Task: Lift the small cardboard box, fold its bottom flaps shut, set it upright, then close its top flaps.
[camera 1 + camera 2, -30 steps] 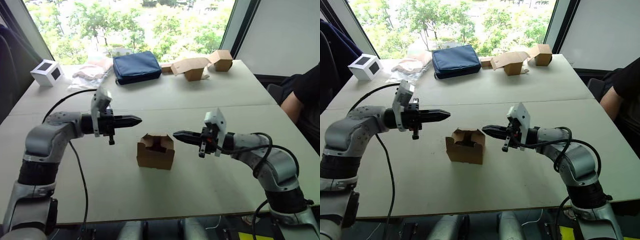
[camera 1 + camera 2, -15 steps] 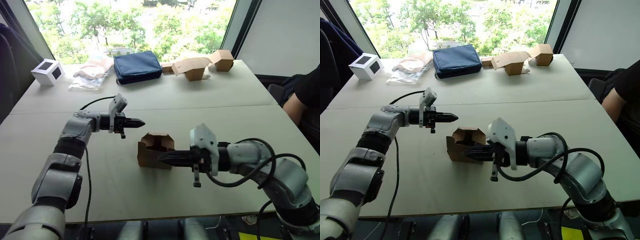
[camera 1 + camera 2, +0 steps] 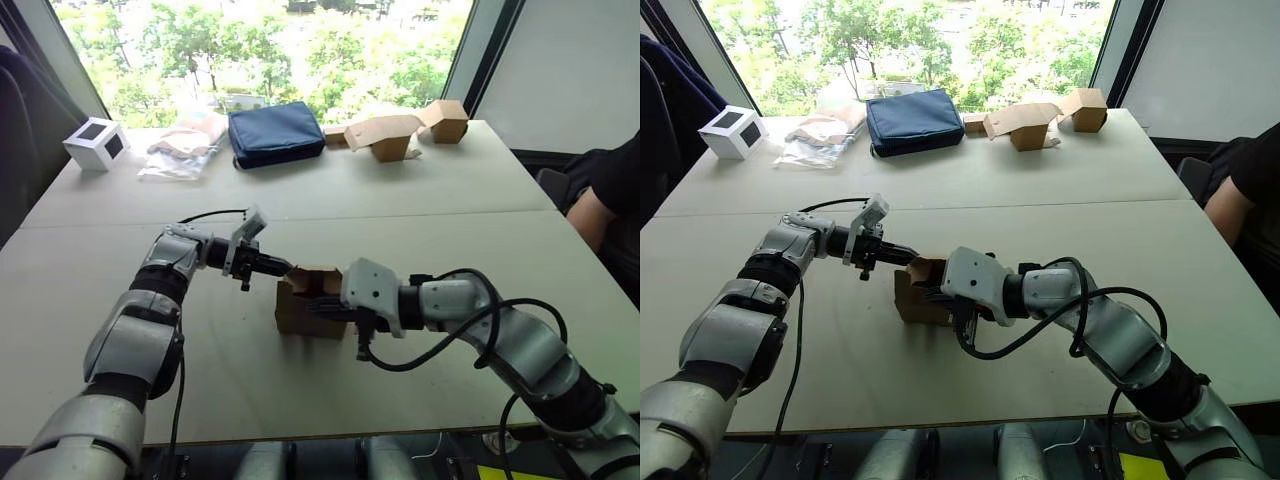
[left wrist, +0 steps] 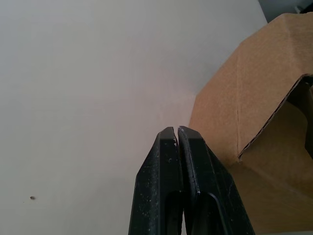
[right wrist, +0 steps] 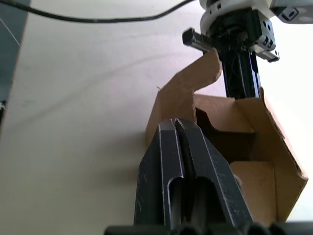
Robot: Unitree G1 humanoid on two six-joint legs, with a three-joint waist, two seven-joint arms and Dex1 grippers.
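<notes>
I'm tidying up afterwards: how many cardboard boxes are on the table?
3, possibly more hidden: the small cardboard box between the grippers, and two lighter boxes at the far edge, one open, one closed to its right.

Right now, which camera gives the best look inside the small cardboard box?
The right wrist view: it looks straight into the small cardboard box, open end and raised flaps visible. The eye views show it whole but small on the table; the left wrist view shows only flaps and part of the opening.

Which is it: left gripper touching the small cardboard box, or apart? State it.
Cannot tell. In the left wrist view the shut left gripper ends beside the small cardboard box, with neither gap nor contact plain. In the left eye view its tip overlaps the box's edge.
</notes>
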